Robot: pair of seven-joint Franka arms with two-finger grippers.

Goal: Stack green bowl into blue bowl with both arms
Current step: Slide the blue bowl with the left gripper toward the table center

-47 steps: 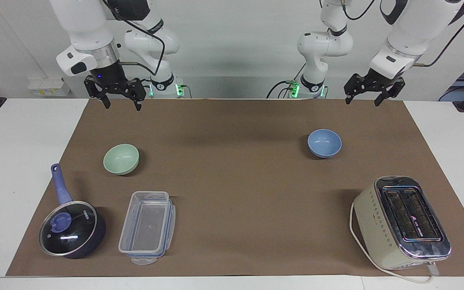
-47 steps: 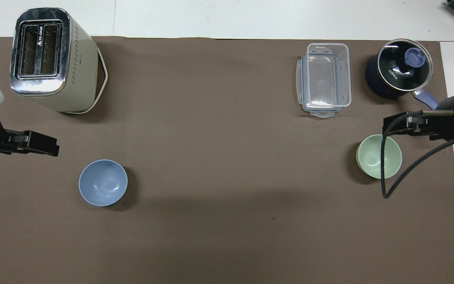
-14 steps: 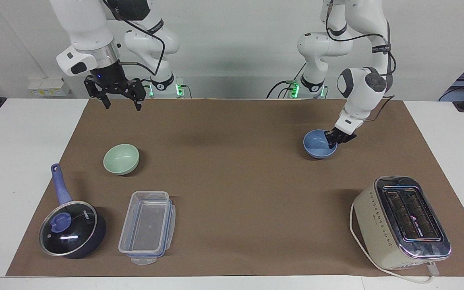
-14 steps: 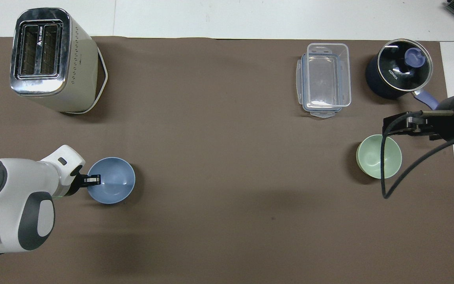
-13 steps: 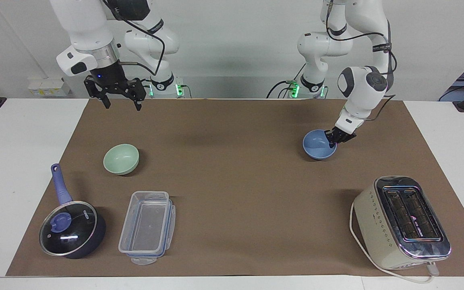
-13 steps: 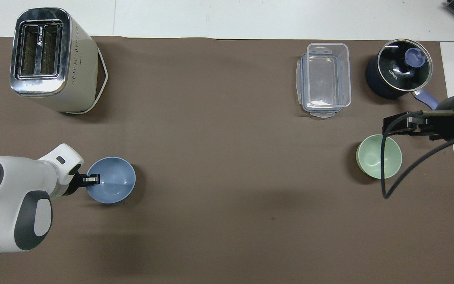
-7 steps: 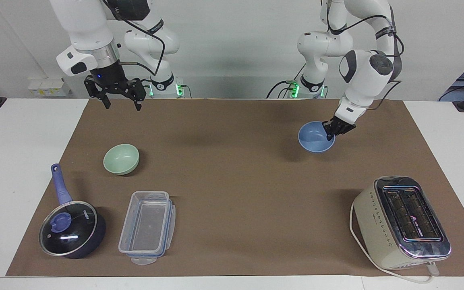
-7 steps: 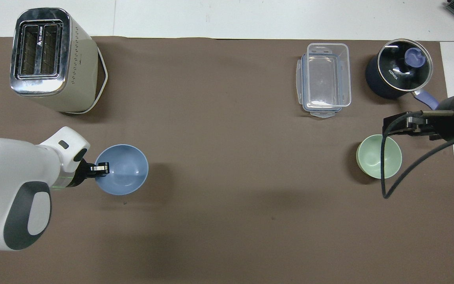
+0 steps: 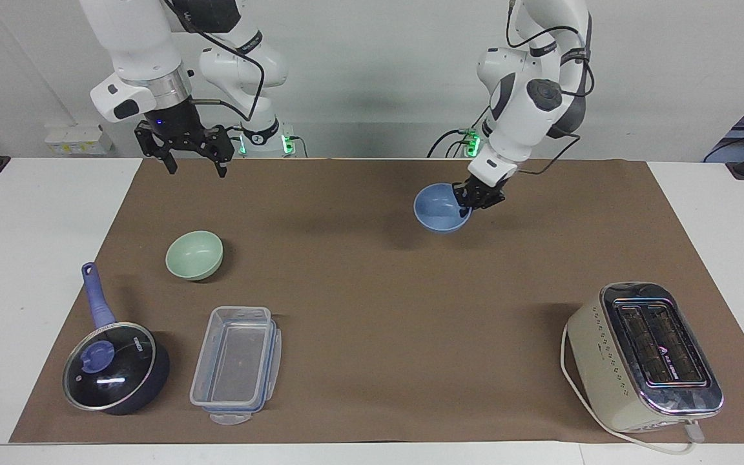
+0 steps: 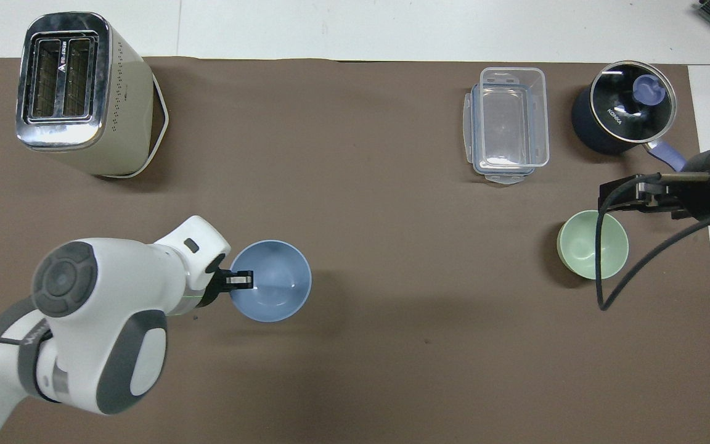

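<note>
While the left gripper (image 9: 475,196) pinches the blue bowl (image 9: 440,208) by its rim above mid-mat, the green bowl (image 9: 194,255) rests near the right arm's edge; right gripper (image 9: 185,155) waits wide. Bowls look rigid, light, slippery: grip the rim.

I see a matt brown paper-like mat (image 9: 372,310), two smooth, faintly glossy bowls, the blue bowl (image 9: 440,208) and the green bowl (image 9: 194,255), a clear plastic container (image 9: 236,361), a chrome-topped toaster (image 9: 646,355) and a glass-lidded saucepan (image 9: 113,368).
</note>
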